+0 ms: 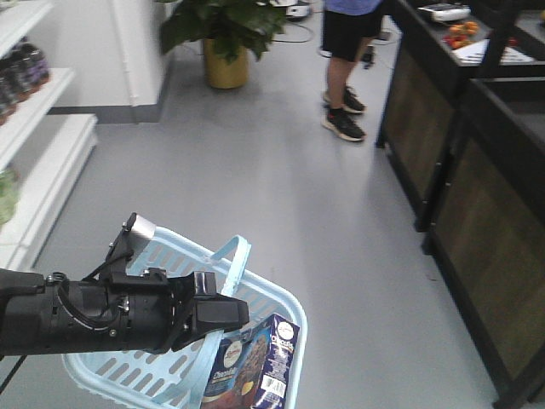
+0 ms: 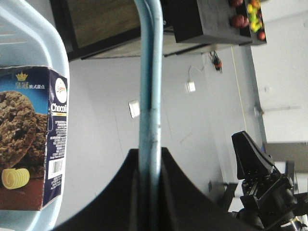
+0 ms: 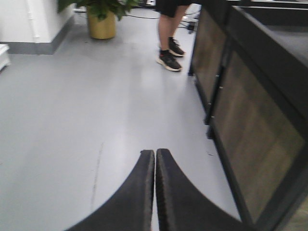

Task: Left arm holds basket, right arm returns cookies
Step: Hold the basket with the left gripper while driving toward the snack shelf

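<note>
The pale blue basket (image 1: 281, 302) hangs above the grey floor at the bottom of the front view. My left gripper (image 1: 215, 313) is shut on its flat loop handle (image 1: 236, 256). In the left wrist view the handle (image 2: 148, 86) runs straight up from between the closed left gripper (image 2: 150, 155). The navy cookies carton (image 1: 258, 366) lies inside the basket at its right end, cookie picture and barcode up, and shows in the left wrist view as the cookies (image 2: 29, 139) against the basket rim (image 2: 45, 41). My right gripper (image 3: 155, 153) is shut and empty over bare floor, away from the basket.
White shelves (image 1: 38, 141) with bottles line the left. Dark wood-panelled counters (image 1: 481, 179) run along the right, close to the right gripper as the counter (image 3: 250, 110). A potted plant (image 1: 226, 47) and a standing person (image 1: 345, 72) are ahead. Grey floor lies between.
</note>
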Robot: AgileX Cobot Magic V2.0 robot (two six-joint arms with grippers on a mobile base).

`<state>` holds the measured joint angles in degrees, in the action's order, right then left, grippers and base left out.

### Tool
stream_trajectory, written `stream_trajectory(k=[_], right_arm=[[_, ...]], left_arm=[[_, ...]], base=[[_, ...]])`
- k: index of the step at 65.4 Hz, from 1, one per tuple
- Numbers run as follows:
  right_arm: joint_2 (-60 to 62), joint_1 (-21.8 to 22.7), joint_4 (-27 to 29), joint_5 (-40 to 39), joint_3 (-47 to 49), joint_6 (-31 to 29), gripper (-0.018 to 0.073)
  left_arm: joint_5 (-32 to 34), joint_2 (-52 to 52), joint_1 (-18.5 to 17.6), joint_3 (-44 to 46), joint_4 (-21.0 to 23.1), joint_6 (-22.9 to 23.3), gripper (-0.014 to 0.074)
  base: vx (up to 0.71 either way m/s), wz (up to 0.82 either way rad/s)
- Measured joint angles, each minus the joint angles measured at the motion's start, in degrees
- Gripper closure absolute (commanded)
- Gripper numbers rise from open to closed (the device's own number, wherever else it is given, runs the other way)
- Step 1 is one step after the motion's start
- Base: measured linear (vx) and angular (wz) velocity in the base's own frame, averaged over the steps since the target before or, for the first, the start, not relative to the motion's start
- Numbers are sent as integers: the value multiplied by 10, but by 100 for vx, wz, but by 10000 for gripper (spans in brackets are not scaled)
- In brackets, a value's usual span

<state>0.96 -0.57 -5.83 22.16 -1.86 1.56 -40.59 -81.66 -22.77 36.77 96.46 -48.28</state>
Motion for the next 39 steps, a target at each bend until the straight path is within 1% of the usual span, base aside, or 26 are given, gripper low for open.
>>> stream_trajectory(k=[9, 17, 26, 39], right_arm=[[0, 0, 0, 0, 0, 0, 563], [0, 0, 0, 0, 0, 0, 563], [0, 0, 0, 0, 0, 0, 563], [0, 0, 0, 0, 0, 0, 563]], left_arm=[[-2, 0, 0, 0, 0, 0, 603], [-5, 0, 0, 0, 0, 0, 603], [-6, 0, 0, 0, 0, 0, 603], [-6, 0, 0, 0, 0, 0, 603]], base=[[20, -45], [22, -25], [26, -6], [31, 7]])
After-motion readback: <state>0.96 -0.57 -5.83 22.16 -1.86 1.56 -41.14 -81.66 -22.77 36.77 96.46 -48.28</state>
